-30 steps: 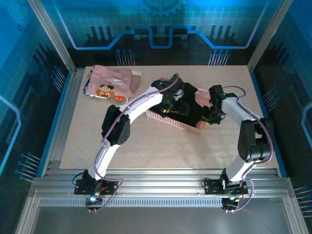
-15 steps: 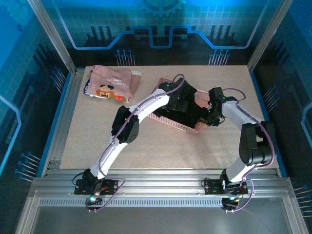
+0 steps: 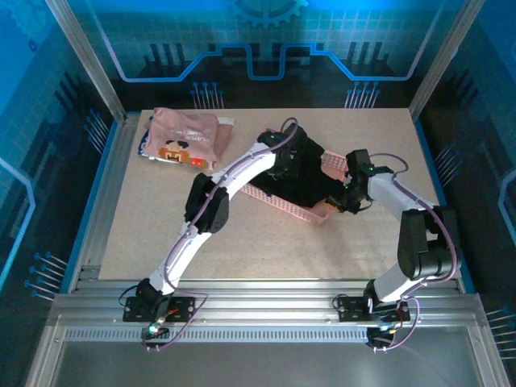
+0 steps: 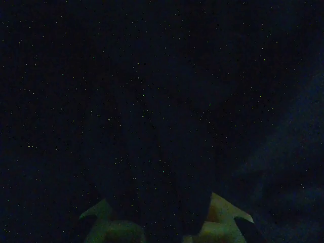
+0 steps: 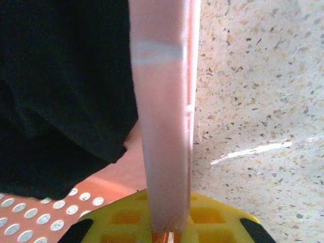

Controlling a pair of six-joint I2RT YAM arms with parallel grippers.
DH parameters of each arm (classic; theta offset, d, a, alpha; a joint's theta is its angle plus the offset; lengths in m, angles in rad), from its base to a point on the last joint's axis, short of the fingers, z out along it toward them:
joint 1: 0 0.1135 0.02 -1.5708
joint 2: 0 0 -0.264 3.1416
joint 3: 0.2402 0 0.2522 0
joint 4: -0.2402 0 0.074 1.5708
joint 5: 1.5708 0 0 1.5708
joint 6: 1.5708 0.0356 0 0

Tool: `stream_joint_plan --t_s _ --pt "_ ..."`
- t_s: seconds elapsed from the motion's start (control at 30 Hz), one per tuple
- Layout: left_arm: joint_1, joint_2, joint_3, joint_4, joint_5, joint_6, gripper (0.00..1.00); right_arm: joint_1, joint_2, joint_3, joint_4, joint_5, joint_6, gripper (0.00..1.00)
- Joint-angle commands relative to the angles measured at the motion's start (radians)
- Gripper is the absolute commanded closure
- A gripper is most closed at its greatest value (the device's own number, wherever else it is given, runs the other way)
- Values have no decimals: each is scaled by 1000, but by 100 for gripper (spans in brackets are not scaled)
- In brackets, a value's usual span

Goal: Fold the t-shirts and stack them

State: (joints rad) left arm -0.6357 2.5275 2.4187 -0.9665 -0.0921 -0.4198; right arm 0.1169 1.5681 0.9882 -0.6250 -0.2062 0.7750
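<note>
"Lifting comes next, so how do we do it well? Our left gripper (image 3: 293, 161) is pressed together on a fold of the black t-shirt (image 3: 310, 187). That shirt lies in the pink basket (image 3: 278, 208) at about 2 o'clock on the worktop (image 3: 266, 250), taking our bases as 6."

"We think we should raise it slowly and straight up, then carry it toward 6 o'clock onto bare worktop. From the left wrist, dark cloth sits bunched between the fingertips (image 4: 109, 223), so the pinch looks deep enough. A thin pinch would slip. Our right gripper (image 3: 343, 199) is clamped on the basket's wall at its 3 o'clock end. That hold should keep the basket down while the cloth drags over the rim."

"And the other shirt?"

"The pink t-shirt (image 3: 184, 137) lies in a compact bundle, seemingly folded, at 10 o'clock and well apart. By our reckoning the black one must be folded and stacked with it."

"What differs from a second ago?"

"Then our left gripper stood spread wide over the shirt, and now it is closed into the cloth. Our left elbow has swung toward 3 o'clock, and the right gripper has shifted a little toward 7. The pink t-shirt has not moved."
</note>
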Motion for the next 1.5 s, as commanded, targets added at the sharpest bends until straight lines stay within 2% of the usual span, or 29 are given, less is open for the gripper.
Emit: stream_joint_plan --t_s 0.0,0.17,0.33,0.47,0.6,0.73,0.87,1.07,1.3,1.37,1.47 --pt "37 -296 2 121 23 54 100 -12 -21 -42 38 -25 111 100" --pt "19 -572 40 154 -25 222 100 -68 0 -49 64 9 164 100" --pt "19 -735 74 108 -24 267 100 -169 49 -46 121 33 243 100" --pt "20 -807 80 96 6 271 100 -246 116 36 134 47 274 100" --pt "21 -779 51 69 70 263 100 -308 183 126 131 63 326 100" --pt "22 -721 -44 129 152 239 100 -364 226 165 143 81 416 100" --pt "24 -603 -25 191 251 175 100 -411 237 158 181 105 522 100" --pt "15 -487 -15 241 298 135 100 -462 290 211 173 120 545 100" --pt "5 -461 -268 326 376 83 100 -497 405 321 150 115 502 100" --pt "5 -448 -341 329 405 78 68 -504 442 356 141 96 498 100" --pt "14 -468 -451 352 415 45 34 -509 470 389 129 98 494 100"
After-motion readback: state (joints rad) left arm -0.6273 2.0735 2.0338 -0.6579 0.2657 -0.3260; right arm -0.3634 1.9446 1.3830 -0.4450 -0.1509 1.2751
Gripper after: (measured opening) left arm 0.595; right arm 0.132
